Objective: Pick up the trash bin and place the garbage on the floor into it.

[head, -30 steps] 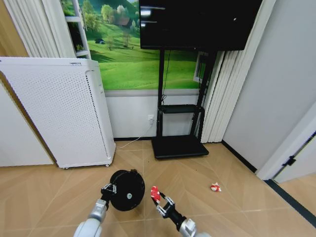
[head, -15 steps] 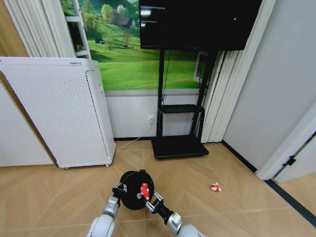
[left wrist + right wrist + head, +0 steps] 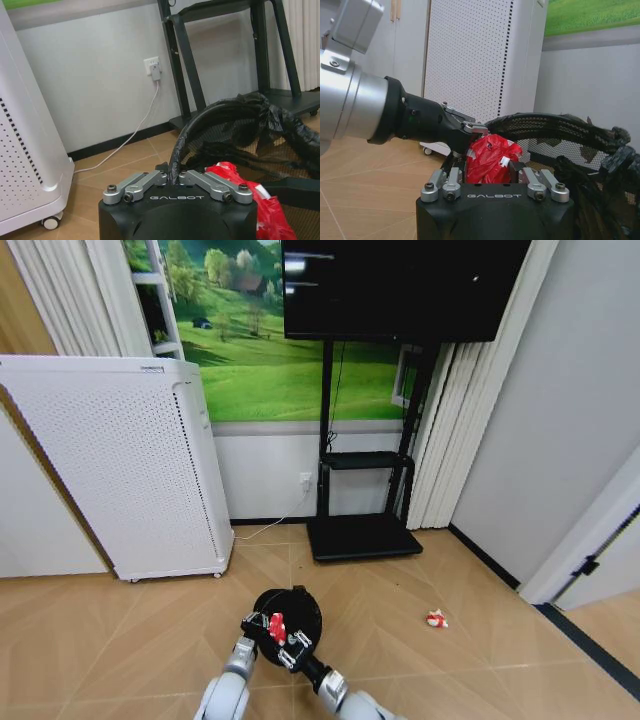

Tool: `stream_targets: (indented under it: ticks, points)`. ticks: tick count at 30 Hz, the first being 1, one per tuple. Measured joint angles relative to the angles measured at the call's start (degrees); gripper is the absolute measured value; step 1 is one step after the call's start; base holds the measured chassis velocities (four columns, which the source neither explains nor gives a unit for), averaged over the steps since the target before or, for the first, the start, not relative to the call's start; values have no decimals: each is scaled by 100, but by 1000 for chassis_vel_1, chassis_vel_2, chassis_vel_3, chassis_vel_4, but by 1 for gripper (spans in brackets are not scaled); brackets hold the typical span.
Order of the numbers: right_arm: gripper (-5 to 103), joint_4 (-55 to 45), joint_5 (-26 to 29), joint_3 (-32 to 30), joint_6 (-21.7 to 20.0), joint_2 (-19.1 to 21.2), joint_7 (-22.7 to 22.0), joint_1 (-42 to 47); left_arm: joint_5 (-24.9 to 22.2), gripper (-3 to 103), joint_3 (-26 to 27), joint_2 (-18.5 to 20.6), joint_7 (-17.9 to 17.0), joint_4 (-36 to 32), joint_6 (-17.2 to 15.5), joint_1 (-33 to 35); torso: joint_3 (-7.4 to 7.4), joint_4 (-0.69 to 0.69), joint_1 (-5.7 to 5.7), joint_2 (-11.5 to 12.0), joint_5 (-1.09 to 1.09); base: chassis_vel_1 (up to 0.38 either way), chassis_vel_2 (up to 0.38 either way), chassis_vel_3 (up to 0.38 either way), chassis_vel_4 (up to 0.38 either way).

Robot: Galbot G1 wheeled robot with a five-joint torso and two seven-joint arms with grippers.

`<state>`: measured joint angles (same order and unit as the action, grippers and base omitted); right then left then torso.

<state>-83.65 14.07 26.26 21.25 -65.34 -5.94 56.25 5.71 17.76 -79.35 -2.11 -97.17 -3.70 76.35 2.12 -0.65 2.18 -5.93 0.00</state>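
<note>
The trash bin (image 3: 296, 608), small, black and round with a black bag liner, is off the floor just in front of me. My left gripper (image 3: 254, 622) is shut on its left rim (image 3: 176, 150). My right gripper (image 3: 286, 642) is shut on a red-and-white wrapper (image 3: 277, 625), one piece of the garbage, held at the bin's opening. In the right wrist view the wrapper (image 3: 489, 156) sits between the fingers, next to the mesh rim (image 3: 555, 125) and the left gripper (image 3: 465, 128). Another red-and-white piece (image 3: 436, 619) lies on the floor to the right.
A tall white perforated appliance (image 3: 120, 465) stands on wheels at the left. A black TV stand (image 3: 362, 536) stands against the back wall, with a white cable (image 3: 134, 134) running to a wall socket. Wood floor lies open to the right.
The left gripper carried the bin to the right and a little farther off. The right gripper brought the red wrapper leftward from beside the bin to over its opening.
</note>
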Motion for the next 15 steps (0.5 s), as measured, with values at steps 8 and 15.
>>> stream_targets:
  ticks: [8,15]
  points:
    - [42,6,-15,-18,13,62,37,-35,-87,4,19,224,95,-197,-9,93,0,1,0,0,0,0,0,0,0]
    - [39,41,80,-78,-69,121,-19,-115,-165,4,205,467,96,-385,-18,274,0,3,0,0,0,0,0,0,0]
